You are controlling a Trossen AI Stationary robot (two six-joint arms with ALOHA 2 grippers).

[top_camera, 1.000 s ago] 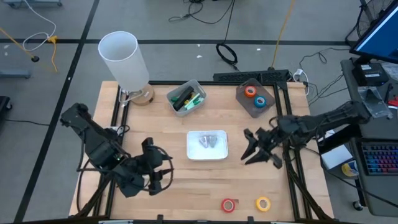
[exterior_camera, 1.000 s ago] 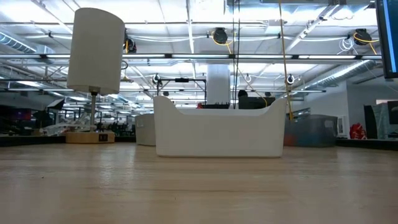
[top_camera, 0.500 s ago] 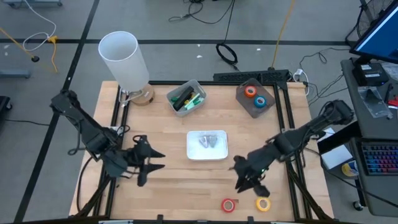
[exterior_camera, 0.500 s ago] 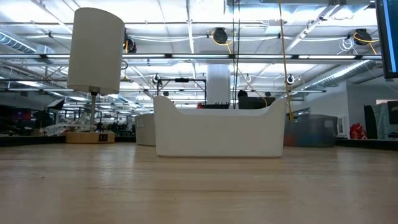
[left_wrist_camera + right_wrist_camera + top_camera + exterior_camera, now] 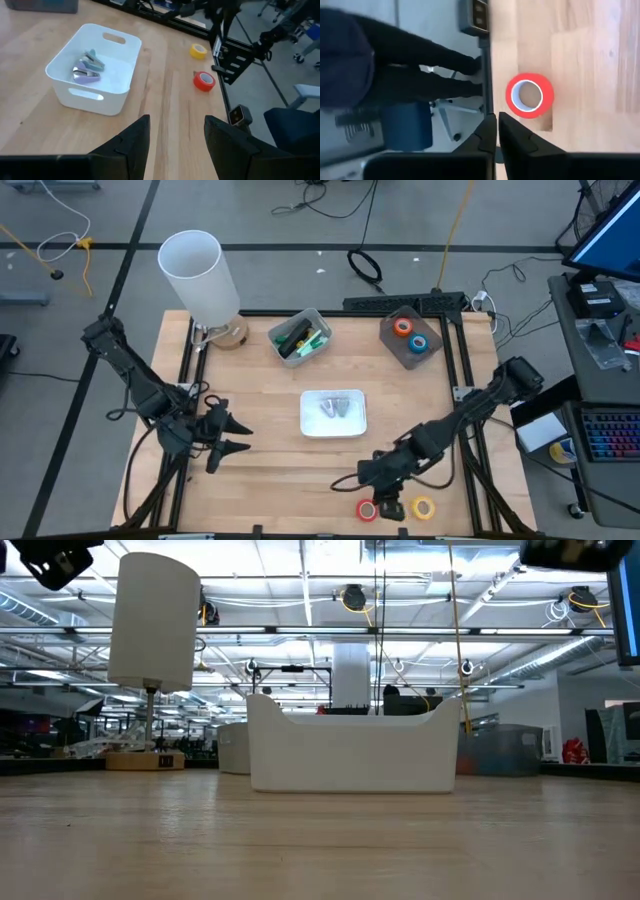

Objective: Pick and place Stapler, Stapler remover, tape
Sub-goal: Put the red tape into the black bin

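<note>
My landmark is the white bin [image 5: 333,414] that sits at the middle of the table [image 5: 270,480], with a few pale grey and lilac staple removers [image 5: 86,66] lying in it. My right jaws [image 5: 372,476] hang well above the near-right part of the table, nearer the front edge than the white bin, and they are closed tight with nothing between them; my right wrist view shows the two dark fingers [image 5: 517,136] pressed together just short of the red tape [image 5: 530,95], not touching it. That red tape lies flat on the wood close to the table's front edge, in front of the white bin and a little to its right, with the yellow tape [image 5: 423,507] just beside it, farther from the bin. The orange tape [image 5: 402,327] and the blue tape [image 5: 419,342] lie together in a grey tray [image 5: 411,352] behind and to the right of the white bin, at the back corner. A second grey tray [image 5: 300,337], behind the white bin and a little to its left, holds dark and green things I cannot tell apart. My left jaws [image 5: 228,436] hover to the left of the white bin, spread apart and holding nothing. A white lamp [image 5: 200,277] stands at the back left, well apart from the bin.
</note>
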